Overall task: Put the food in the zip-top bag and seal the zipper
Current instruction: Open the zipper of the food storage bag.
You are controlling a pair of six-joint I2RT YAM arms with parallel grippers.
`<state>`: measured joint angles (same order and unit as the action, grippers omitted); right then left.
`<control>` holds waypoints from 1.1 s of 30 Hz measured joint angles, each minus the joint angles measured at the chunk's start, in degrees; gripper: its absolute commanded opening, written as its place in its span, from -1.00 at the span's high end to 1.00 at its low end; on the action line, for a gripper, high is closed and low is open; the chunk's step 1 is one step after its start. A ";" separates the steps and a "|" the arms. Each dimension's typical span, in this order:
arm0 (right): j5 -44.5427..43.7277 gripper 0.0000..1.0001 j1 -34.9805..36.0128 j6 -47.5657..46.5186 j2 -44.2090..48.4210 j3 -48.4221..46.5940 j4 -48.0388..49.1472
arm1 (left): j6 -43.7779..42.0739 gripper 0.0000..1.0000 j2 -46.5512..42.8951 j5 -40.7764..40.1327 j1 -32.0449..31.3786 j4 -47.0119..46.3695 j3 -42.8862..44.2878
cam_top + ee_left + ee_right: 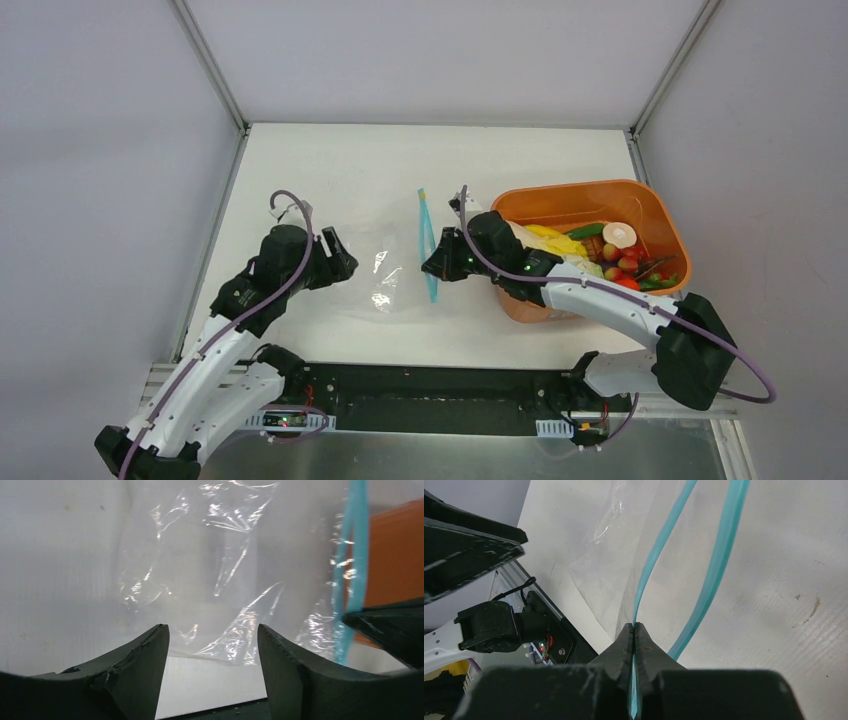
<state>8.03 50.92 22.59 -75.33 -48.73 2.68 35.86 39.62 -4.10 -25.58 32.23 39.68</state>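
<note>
The clear, crinkly plastic zip-top bag (pixel 393 278) lies on the white table (pixel 330 160) midway between its left and right edges, its thin blue zipper strip (pixel 426 230) on the right side. Just right of it, near the right edge, stands the orange plastic tub (pixel 575 190), with small toy food pieces (pixel 620 262) inside.

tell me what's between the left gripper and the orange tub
The clear zip-top bag lies there, its blue zipper toward the orange tub pinched by the right gripper; the top view shows it.
</note>
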 measured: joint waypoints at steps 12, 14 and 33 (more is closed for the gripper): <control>-4.66 1.00 5.73 -3.32 1.55 0.00 -1.44 | 3.23 -0.32 13.53 3.08 -12.66 -5.05 11.47; -5.11 1.00 6.58 -3.78 2.23 0.00 -1.46 | 4.00 -0.32 16.50 2.58 -15.13 -6.36 12.76; -8.26 1.00 9.88 -6.19 4.72 1.53 0.39 | 6.82 -0.22 26.56 -2.71 -20.24 -10.23 16.41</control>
<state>-0.23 60.80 16.40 -70.61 -47.20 3.07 42.68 66.17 -6.81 -45.82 22.00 56.10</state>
